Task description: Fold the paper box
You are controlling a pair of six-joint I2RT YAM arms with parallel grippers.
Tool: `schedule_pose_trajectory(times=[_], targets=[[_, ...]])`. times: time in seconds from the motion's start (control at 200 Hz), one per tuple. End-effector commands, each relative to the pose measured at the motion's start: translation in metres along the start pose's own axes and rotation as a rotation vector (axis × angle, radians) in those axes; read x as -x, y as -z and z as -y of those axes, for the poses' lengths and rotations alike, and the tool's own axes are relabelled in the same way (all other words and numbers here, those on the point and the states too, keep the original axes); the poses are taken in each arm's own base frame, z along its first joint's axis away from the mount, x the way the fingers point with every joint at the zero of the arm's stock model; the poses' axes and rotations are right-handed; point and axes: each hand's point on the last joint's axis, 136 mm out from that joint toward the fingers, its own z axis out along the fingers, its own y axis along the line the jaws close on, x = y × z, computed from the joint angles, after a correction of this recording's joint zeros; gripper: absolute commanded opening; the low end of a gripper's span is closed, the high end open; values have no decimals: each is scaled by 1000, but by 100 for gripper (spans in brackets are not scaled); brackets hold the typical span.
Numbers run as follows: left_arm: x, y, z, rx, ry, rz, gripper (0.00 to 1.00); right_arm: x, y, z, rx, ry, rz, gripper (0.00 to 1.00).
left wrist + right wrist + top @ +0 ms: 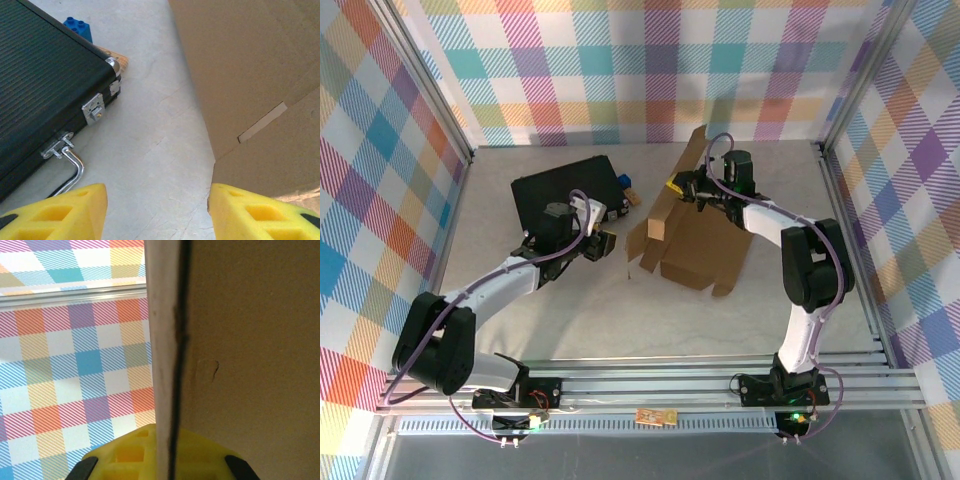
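The paper box (pixel 695 248) is a plain brown cardboard sheet, partly folded, lying mid-table with one flap raised toward the back. My right gripper (pixel 686 186) is shut on that raised flap. In the right wrist view the flap's edge (pixel 167 340) runs up between the yellow pads (pixel 130 455). My left gripper (pixel 606 243) stands open just left of the box's left flap, well above the table. In the left wrist view its yellow fingertips (pixel 75 210) are apart with bare table between them, and the right one is close against the cardboard's (pixel 250 75) lower corner.
A black case (pixel 565 195) with metal latches and handle (pixel 70 160) lies left of the box, beside my left gripper. A blue brick (pixel 79 27) and a wooden piece (pixel 120 61) sit behind its corner. Checked walls and metal rails ring the table.
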Motion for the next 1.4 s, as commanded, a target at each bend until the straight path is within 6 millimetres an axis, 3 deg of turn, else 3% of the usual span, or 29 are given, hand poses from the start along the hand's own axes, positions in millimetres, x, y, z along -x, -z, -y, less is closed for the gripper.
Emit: schedule_pose_trajectory(times=[0.0, 0.175, 0.435, 0.755, 1.01, 1.395], targets=[[0, -1, 18, -61, -10, 16, 54, -6, 1, -2, 30, 56, -60, 0], [-8, -1, 40, -89, -41, -3, 54, -11, -1, 18, 23, 35, -72, 0], [-24, 1, 66, -155, -63, -32, 55, -14, -2, 33, -15, 26, -89, 0], [-28, -8, 85, -234, -122, -43, 56, -17, -3, 36, -37, 29, -110, 0], [-28, -16, 112, -275, -185, -48, 56, -14, -4, 33, -36, 27, -113, 0], [-24, -30, 125, -262, -198, -31, 56, -16, -4, 36, -39, 21, -125, 0]])
